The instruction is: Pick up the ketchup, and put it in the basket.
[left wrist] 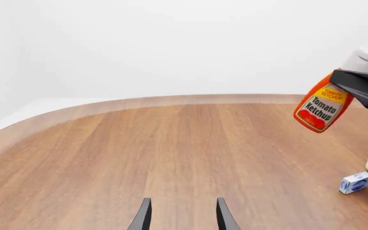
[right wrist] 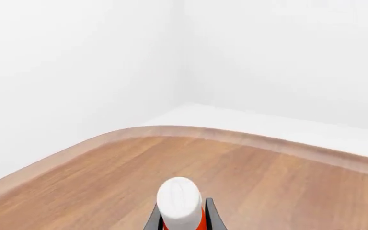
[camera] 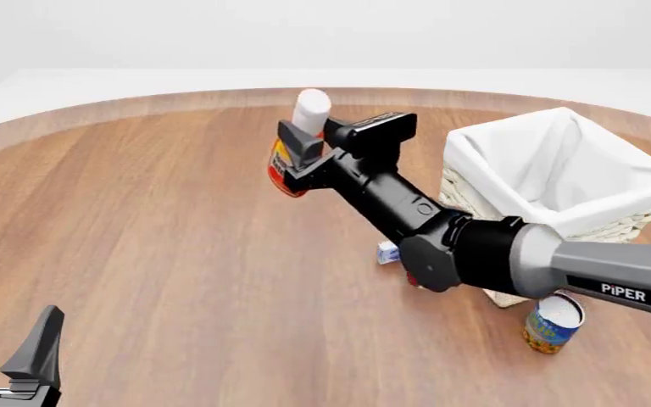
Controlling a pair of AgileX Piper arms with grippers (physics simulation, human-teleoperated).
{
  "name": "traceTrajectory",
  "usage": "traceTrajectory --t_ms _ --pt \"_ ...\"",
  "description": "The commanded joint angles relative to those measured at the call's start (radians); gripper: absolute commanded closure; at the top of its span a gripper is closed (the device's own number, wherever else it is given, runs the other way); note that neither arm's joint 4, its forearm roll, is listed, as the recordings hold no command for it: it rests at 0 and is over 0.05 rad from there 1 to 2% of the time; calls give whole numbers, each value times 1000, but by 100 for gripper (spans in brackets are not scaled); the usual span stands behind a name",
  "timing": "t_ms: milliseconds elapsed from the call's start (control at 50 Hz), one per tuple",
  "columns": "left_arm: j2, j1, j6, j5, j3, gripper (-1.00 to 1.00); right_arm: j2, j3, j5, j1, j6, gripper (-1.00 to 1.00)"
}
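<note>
Now the right gripper (camera: pixel 299 151) has the ketchup (camera: pixel 292 144) clamped, tilted and held above the table (camera: pixel 167 220), left of the basket (camera: pixel 563 170). I'd carry it rightward over the liner (clearing the rim) before releasing. Meanwhile the left gripper (camera: pixel 9 335) sits apart, empty.

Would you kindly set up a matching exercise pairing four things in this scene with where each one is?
Things:
1. ketchup
2. basket
3. blue-and-orange can
4. left gripper

Places:
A. open and idle, low at the near left
B. on the table, near side of the basket
C. held in the air by the right gripper
D. on the table, far right

Pairs: 1-C, 2-D, 3-B, 4-A
</note>
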Motion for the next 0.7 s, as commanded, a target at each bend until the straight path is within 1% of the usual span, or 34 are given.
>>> traceTrajectory --t_ms 20,180,280,360,480,700 --pt "0 0 0 0 0 -100 -82 68 -32 -57 4 100" --pt "0 0 0 0 0 -100 -116 107 -51 -84 12 100" --pt "0 0 0 0 0 -100 -152 133 -50 -103 7 100" --pt "0 0 0 0 0 -100 -171 162 -67 -121 2 100" --pt "0 0 0 0 0 -100 -192 178 -67 -139 7 100" --pt "0 0 0 0 0 -100 -245 237 -108 -210 16 100"
